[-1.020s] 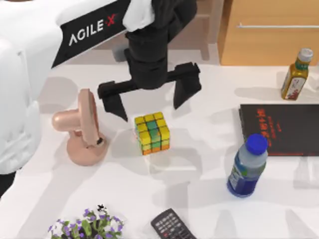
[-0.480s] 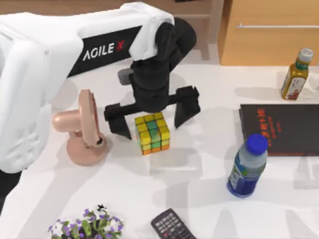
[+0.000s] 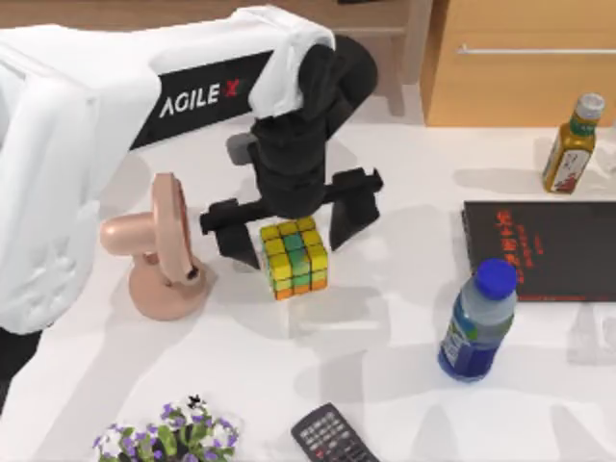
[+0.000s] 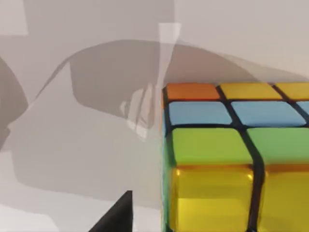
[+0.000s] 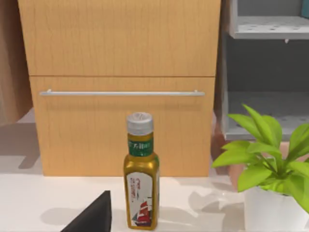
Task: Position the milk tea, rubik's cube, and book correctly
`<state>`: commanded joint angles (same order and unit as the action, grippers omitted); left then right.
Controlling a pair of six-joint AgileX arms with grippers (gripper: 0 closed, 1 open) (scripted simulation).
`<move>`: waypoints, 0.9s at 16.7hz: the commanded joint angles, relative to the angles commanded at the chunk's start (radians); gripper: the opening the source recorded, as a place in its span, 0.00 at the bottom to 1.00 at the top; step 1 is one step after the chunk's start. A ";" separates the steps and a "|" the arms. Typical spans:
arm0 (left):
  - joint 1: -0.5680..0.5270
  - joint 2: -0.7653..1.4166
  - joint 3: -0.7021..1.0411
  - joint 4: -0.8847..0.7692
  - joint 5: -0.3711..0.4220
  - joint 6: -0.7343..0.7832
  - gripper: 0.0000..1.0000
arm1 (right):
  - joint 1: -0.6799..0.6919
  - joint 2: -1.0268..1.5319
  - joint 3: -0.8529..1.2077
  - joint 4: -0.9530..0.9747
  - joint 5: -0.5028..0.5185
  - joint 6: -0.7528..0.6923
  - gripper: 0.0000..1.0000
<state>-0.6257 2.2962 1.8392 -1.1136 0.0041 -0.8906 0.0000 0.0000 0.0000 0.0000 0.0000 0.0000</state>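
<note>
The rubik's cube (image 3: 294,255), with yellow, green and orange squares, sits on the white table left of centre. My left gripper (image 3: 289,219) is open and lowered over the cube's far side, one black finger on each side and not touching it. In the left wrist view the cube (image 4: 231,169) is very close, with a black fingertip (image 4: 116,218) beside it. The book (image 3: 544,250), black with red characters, lies flat at the right edge. The milk tea is out of view. One dark fingertip (image 5: 91,217) of my right gripper shows in the right wrist view.
A pink fan (image 3: 159,250) stands just left of the cube. A blue-capped bottle (image 3: 476,322) stands by the book's near left corner, and an olive bottle (image 3: 571,144) at the back right. A remote (image 3: 332,438) and flowers (image 3: 164,438) lie at the front edge.
My left gripper has come down and toward the cube, from behind it to straddling it. In the last half second it barely moved. The cube has stayed put.
</note>
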 joint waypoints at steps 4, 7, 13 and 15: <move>0.000 0.000 0.000 0.000 0.000 0.000 0.40 | 0.000 0.000 0.000 0.000 0.000 0.000 1.00; 0.000 0.000 0.000 0.000 0.000 0.000 0.17 | 0.000 0.000 0.000 0.000 0.000 0.000 1.00; 0.000 0.000 0.000 0.000 0.000 0.000 0.00 | 0.000 0.000 0.000 0.000 0.000 0.000 1.00; 0.000 0.000 0.000 0.000 0.000 0.000 0.00 | 0.000 0.000 0.000 0.000 0.000 0.000 1.00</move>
<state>-0.6257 2.2962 1.8392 -1.1136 0.0041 -0.8906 0.0000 0.0000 0.0000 0.0000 0.0000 0.0000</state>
